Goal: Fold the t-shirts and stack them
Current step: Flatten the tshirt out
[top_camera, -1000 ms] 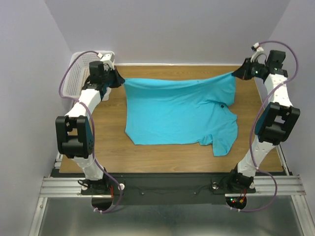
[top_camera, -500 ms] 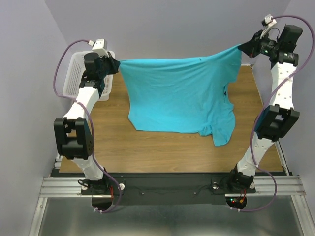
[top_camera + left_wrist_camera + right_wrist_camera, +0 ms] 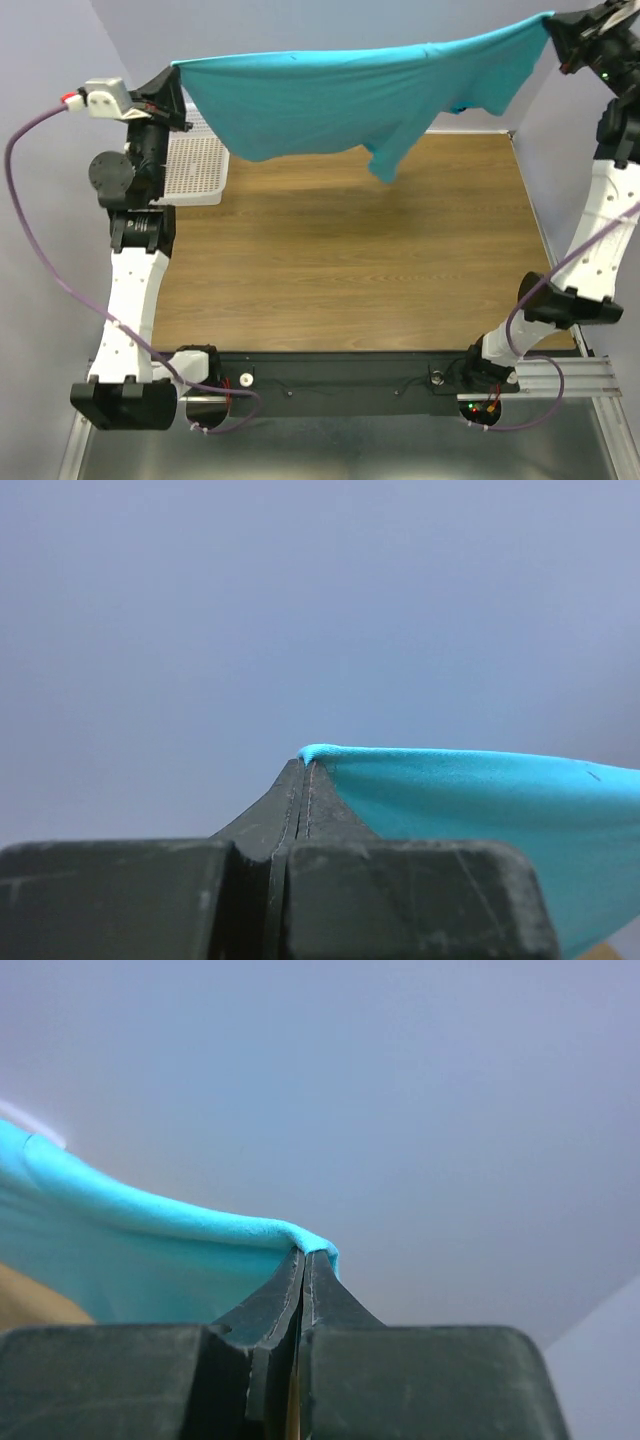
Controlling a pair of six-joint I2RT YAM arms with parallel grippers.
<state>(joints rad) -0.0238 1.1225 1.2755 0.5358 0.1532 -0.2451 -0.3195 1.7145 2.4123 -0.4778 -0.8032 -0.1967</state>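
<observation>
My left gripper (image 3: pixel 303 772) is pinched tight on one corner of the turquoise t-shirt (image 3: pixel 340 95), my right gripper (image 3: pixel 303 1257) on the other. The cloth hangs stretched between them, high above the table (image 3: pixel 350 270). Only the overhead view shows me its sagging lower edge and dangling sleeve; the wrist cameras catch just the hem.

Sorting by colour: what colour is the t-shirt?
The t-shirt is turquoise, clearest from the top external view.

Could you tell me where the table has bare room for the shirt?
The wooden table is bare from the white basket at its far left across to the right edge. Only the far strip is crowded, under the hanging t-shirt.
</observation>
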